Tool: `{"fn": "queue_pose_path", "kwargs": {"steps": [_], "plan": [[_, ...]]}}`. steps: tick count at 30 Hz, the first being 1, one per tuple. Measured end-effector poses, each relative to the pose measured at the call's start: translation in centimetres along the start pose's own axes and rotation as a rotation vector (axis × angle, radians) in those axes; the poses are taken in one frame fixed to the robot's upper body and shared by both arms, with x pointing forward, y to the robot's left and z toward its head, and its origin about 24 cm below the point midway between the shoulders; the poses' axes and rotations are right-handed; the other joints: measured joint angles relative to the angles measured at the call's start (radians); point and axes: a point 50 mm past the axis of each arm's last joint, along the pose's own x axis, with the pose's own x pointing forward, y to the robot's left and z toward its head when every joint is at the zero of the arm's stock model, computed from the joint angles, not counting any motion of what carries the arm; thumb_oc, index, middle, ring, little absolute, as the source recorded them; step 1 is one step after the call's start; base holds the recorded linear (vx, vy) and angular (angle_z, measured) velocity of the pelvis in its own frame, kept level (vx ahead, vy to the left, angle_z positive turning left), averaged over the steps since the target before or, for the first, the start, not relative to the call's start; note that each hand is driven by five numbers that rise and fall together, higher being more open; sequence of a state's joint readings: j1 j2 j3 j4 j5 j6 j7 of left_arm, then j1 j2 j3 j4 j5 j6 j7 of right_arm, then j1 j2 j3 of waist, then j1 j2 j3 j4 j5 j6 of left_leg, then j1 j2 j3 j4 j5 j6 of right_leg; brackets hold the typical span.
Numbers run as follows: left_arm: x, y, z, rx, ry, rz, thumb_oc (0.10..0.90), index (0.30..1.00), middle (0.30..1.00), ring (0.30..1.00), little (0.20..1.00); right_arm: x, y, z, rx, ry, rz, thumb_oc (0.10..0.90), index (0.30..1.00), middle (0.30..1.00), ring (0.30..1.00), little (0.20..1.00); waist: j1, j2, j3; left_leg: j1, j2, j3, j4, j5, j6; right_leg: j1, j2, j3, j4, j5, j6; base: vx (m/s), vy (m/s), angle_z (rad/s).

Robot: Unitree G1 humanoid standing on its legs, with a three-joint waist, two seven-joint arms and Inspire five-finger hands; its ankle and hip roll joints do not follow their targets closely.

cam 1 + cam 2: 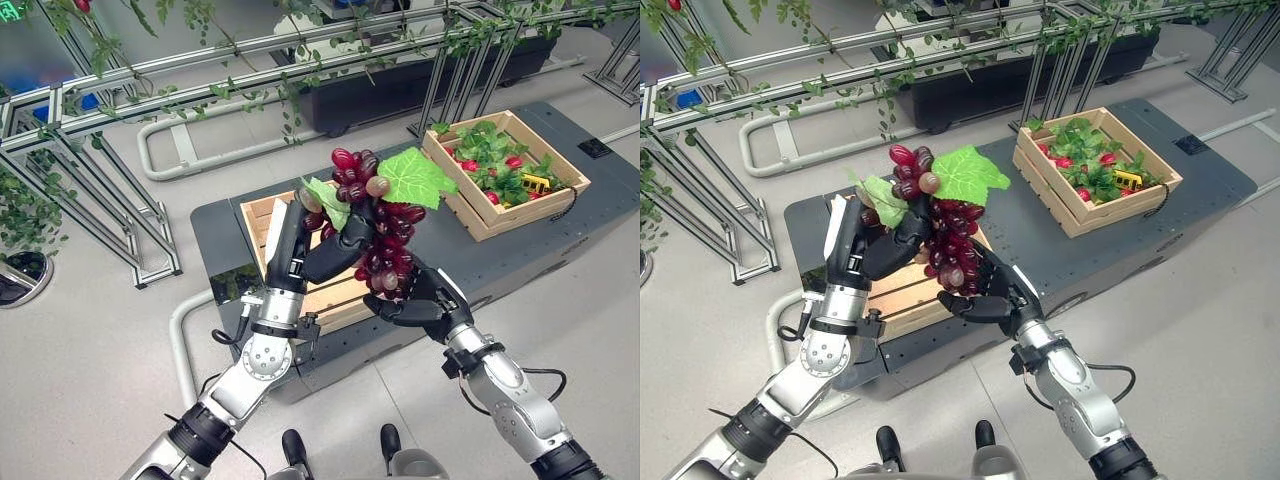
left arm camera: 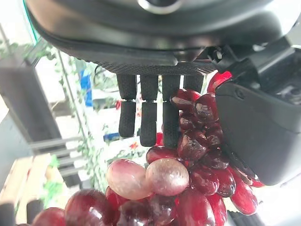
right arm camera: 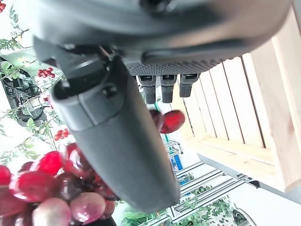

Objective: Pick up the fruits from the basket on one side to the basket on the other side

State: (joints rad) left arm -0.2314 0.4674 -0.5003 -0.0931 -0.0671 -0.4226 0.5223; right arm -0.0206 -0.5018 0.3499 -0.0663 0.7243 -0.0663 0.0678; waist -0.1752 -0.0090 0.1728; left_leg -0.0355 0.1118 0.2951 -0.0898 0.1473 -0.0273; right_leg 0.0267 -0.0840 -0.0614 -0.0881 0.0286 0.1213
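Looking down from the head, you have a bunch of red grapes (image 1: 385, 245) with green leaves held up in the air above the near wooden basket (image 1: 262, 218), which sits on the dark platform (image 1: 600, 190). Your left hand (image 1: 300, 250) stands upright beside the bunch, fingers nearly straight, with the thumb pressed into the grapes from the side; in the left wrist view the fingers (image 2: 148, 117) lie flat along the berries and the thumb closes against them, so the hand pinches the bunch. Your right hand (image 1: 420, 300) sits at the lower end of the bunch, palm facing sideways, open around it; its wrist view shows its thumb (image 3: 117, 136) lying against the grapes while the fingers (image 3: 162, 89) reach past them, over the slats of the near basket. The far basket (image 1: 570, 185), well apart on the same platform, holds green leaves and some small red fruits (image 1: 513, 162). Metal frames hung with leafy vines (image 1: 200, 90) stand behind the platform.
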Motion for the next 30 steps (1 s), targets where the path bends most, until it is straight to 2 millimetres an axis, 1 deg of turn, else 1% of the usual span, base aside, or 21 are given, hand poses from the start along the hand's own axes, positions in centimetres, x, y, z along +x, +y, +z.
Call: {"fn": "queue_pose_path", "kwargs": {"steps": [2,13,21,30], "plan": [[0.0,0.2,0.1,0.036,-0.019,0.009,0.400,0.300,0.300,0.300,0.300,0.0,0.3,0.3,0.003,-0.016,0.015,0.800,0.900,0.900,0.900,0.900,0.000,0.000,0.000,0.001,0.000,0.000,0.000,0.000,0.000,0.000,0.000,0.000,0.000,0.000,0.000,0.00,0.000,0.00],[0.0,0.2,0.1,0.037,-0.017,0.004,0.400,0.300,0.300,0.300,0.300,0.0,0.9,0.9,0.046,-0.057,0.059,0.800,0.900,0.900,0.900,0.900,0.003,0.000,0.000,0.001,-0.001,0.000,0.000,0.000,0.000,0.001,0.000,0.000,0.000,0.000,0.000,0.00,0.000,0.00],[-0.1,-0.2,0.0,0.012,-0.003,-0.032,0.400,0.300,0.300,0.300,0.300,0.2,1.2,1.5,0.070,-0.086,0.079,0.800,0.900,0.900,0.900,0.900,0.008,0.000,0.000,0.003,-0.001,0.000,0.000,0.000,0.000,0.002,0.000,0.000,0.000,0.000,0.000,0.00,0.000,0.00],[-0.2,-0.7,-0.1,-0.034,0.018,-0.062,0.400,0.300,0.300,0.300,0.300,0.2,1.3,1.5,0.070,-0.085,0.080,0.800,0.900,0.900,0.900,0.900,0.014,0.000,0.000,0.003,-0.001,0.000,0.000,0.000,0.000,0.003,0.000,0.000,0.000,0.000,0.000,0.00,0.000,0.00]]}}
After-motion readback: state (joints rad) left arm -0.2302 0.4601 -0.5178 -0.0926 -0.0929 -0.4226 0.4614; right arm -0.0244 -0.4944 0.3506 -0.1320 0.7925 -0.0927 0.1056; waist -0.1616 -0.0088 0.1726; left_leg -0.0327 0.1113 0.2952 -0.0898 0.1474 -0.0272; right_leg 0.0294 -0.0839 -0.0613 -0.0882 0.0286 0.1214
